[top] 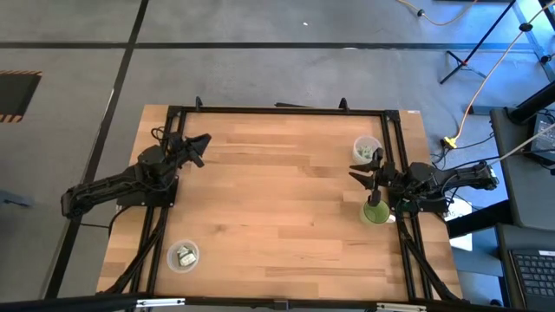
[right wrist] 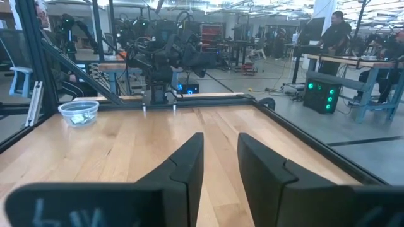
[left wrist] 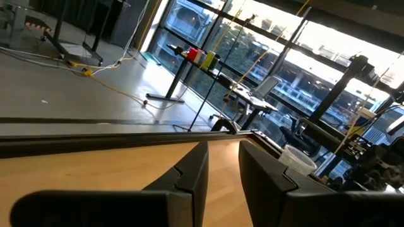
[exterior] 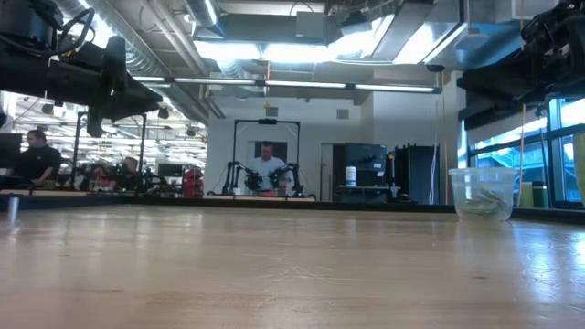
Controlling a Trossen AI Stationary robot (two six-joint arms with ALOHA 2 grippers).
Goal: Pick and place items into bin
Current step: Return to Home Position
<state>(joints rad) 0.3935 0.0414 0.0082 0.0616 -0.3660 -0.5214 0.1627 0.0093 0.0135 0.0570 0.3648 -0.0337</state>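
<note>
at the table's right edge the right gripper [top: 358, 176] hangs with its fingers a narrow gap apart, holding nothing, between a clear cup [top: 367, 149] of packets [top: 368, 154] just beyond it and a green cup [top: 375, 213] just nearer. at the far left the left gripper [top: 202, 149] waits, equally narrow and empty. a second clear bin [top: 183, 255] holding packets sits near left on the wooden table [top: 277, 199].

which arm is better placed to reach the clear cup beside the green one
Right: the right gripper hangs between the clear cup and the green cup; the left gripper is across the table.
</note>
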